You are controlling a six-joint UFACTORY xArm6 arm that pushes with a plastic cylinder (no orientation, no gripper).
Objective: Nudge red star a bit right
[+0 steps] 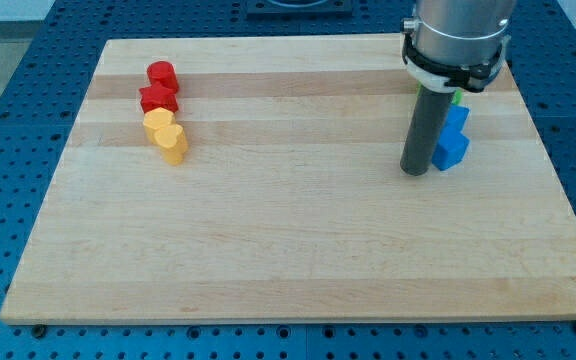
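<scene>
There is no pincer on this arm, so nothing can be spread, pressed together or pinching: it ends in a plain dark rod, and my tip (pixel 414 171) rests on the tabletop (pixel 298 250) in the right part of the frame, a little above mid-height. Just beside the tip, on its right, sit two blue blocks (pixel 452 139), their shapes hard to make out, stacked one behind the other toward the view's top; whether the rod touches the nearer one I cannot tell. A sliver of a green block (pixel 458 96) shows above them, mostly hidden by the arm's housing.

The red star (pixel 158 98) lies well apart from the tip, far across the board in the upper left of the frame. It sits in a tight column: a red block (pixel 161 74), roughly cylindrical, just above it, and below it a yellow block (pixel 157 122) and then a yellow heart-like block (pixel 173 143), each seeming to touch its neighbour.

The relation that matters: the star is to the tip's left and slightly toward the view's top, while the push must run toward the view's right. So, in my judgement, the tip must first get round to the star's left side, then press rightward. The neighbours crowding it above and below could be dragged along.
</scene>
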